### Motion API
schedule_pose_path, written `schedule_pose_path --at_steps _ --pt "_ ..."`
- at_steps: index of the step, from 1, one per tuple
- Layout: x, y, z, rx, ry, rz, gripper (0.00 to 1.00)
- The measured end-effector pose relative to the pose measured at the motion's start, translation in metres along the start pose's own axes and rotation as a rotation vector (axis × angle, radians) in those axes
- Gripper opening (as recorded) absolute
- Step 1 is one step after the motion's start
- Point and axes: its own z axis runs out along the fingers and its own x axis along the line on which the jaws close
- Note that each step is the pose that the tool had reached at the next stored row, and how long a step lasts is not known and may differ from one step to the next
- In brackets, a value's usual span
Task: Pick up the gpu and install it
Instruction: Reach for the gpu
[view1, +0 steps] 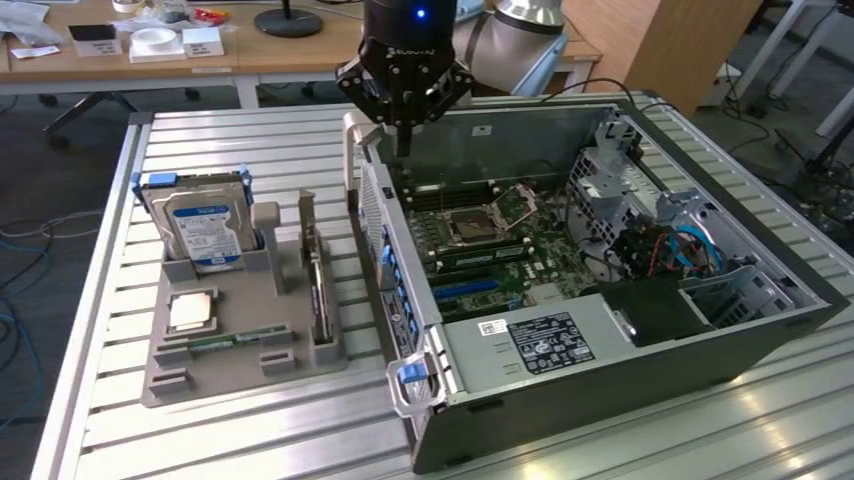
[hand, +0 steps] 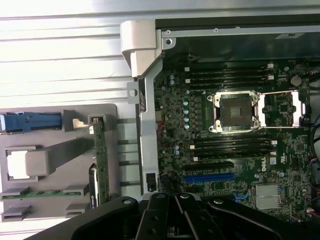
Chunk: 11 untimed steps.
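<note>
- gpu (view1: 316, 287) stands on its edge in the grey holder tray (view1: 240, 370), well apart from the gripper (view1: 400, 150) and lower than it, untouched.
- We see the gripper's fingers pressed together, holding nothing, above the tray-side wall of the open computer case (view1: 747, 330).
- Below the gripper, inside the case, we see the motherboard (hand: 225, 150) with its bare CPU socket (hand: 235, 112) and a blue slot (hand: 209, 177).
- Beyond the gpu from the gripper, a hard drive (view1: 200, 225) stands in the same tray.

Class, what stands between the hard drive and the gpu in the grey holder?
A grey upright post of the holder separates hard drive and gpu, in the exterior view.
</note>
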Motion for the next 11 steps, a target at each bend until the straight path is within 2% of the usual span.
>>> schedule_pose_path --at_steps 11 --pt "0.018 -0.0014 0.0002 0.0001 -0.0001 0.002 0.1"
